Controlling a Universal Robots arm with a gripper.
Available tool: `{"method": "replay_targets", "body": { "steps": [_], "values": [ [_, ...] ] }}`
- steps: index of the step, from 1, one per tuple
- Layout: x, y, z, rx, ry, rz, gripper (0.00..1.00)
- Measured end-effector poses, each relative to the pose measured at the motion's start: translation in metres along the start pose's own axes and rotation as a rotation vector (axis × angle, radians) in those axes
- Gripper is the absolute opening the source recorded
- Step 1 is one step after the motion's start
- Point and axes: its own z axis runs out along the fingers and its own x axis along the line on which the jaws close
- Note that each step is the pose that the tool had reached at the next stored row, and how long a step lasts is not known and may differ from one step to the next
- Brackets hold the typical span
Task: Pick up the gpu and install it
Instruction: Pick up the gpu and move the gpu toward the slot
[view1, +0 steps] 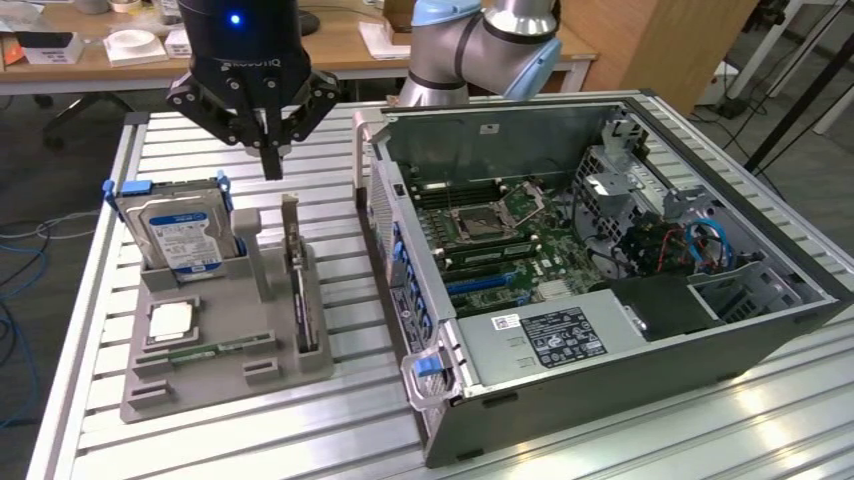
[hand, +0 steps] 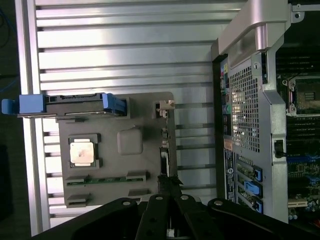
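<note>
hard drive beside gpu, case wall opposite

- This is looking like a robotics lab or test workshop, with a slotted aluminium table serving as the workbench.
- A robot arm with pale blue joints is rising at the table's far edge.
- An open computer tower is lying on its side, exposing its motherboard.
- A grey parts holder is sitting beside it.
- Wooden desks are lining the background, and blue cables are trailing across the floor.
</note>
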Motion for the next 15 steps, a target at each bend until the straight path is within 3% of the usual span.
{"method": "replay_targets", "body": {
  "steps": [3,8,9,15],
  "values": [
    [0.0000,0.0000,0.0000,0.0000,0.0000,0.000,0.29],
    [0.0000,0.0000,0.0000,-0.0001,0.0000,0.000,0.41],
    [0.0000,0.0000,0.0000,0.0000,0.0000,0.000,0.47],
    [0.0000,-0.0004,0.0033,0.0000,0.0000,0.000,0.47]
  ]
}}
